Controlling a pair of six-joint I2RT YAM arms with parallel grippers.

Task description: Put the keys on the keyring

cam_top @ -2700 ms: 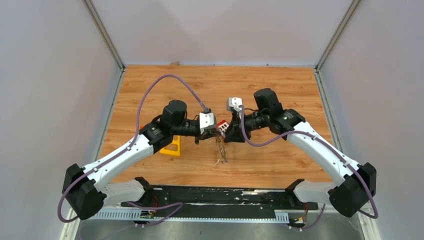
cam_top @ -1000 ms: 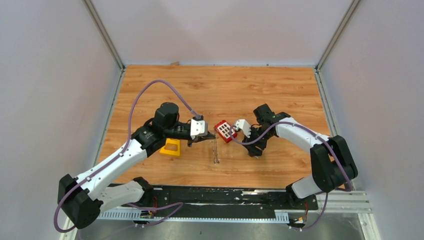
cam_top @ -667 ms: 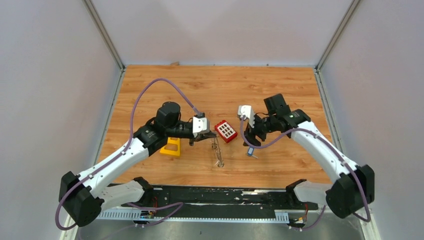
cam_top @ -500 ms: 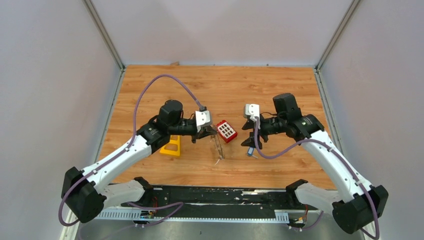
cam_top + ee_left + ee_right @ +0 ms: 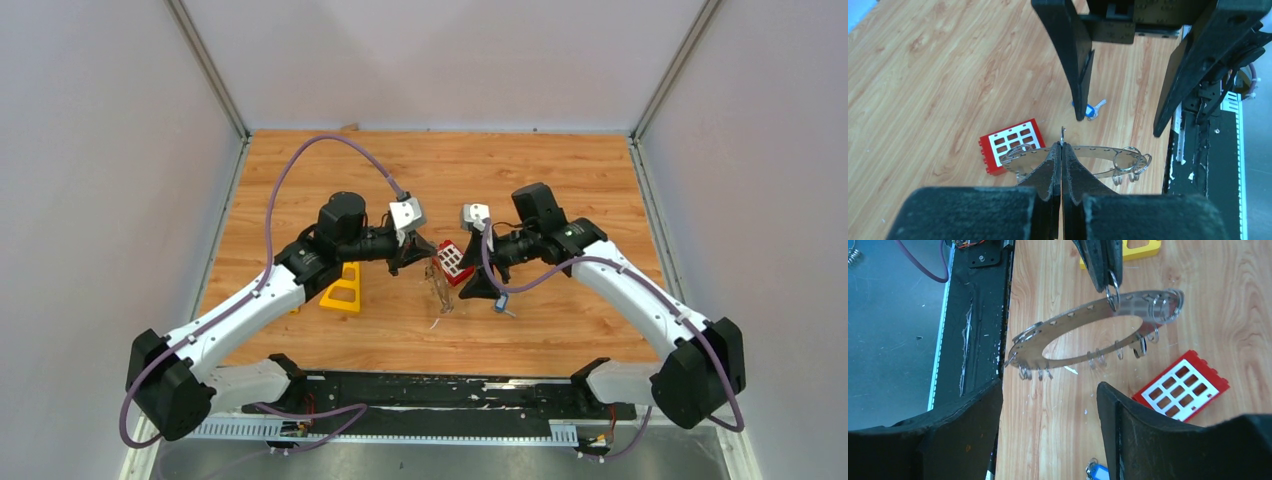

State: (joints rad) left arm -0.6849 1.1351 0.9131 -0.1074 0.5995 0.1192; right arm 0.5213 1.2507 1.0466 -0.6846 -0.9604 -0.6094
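Observation:
My left gripper (image 5: 418,256) is shut on the rim of the keyring (image 5: 440,292), a flat grey metal ring with small split rings hanging from it, and holds it tilted above the table. The left wrist view shows the shut jaws (image 5: 1062,148) on the keyring (image 5: 1095,149). My right gripper (image 5: 473,272) is open and empty, just right of the keyring (image 5: 1028,347), which lies beyond its fingers (image 5: 1048,407). The blue-headed key (image 5: 500,303) lies on the table under the right gripper (image 5: 1096,472) (image 5: 1091,109). The black-headed key is out of view.
A red block with white squares (image 5: 452,262) lies on the table under the keyring (image 5: 1010,145) (image 5: 1182,390). A yellow triangular frame (image 5: 345,291) sits below the left forearm. The black base rail (image 5: 440,392) runs along the near edge.
My right gripper has swung left, close to the keyring, still open. My left gripper has risen slightly with the keyring. The blue key has stayed on the table.

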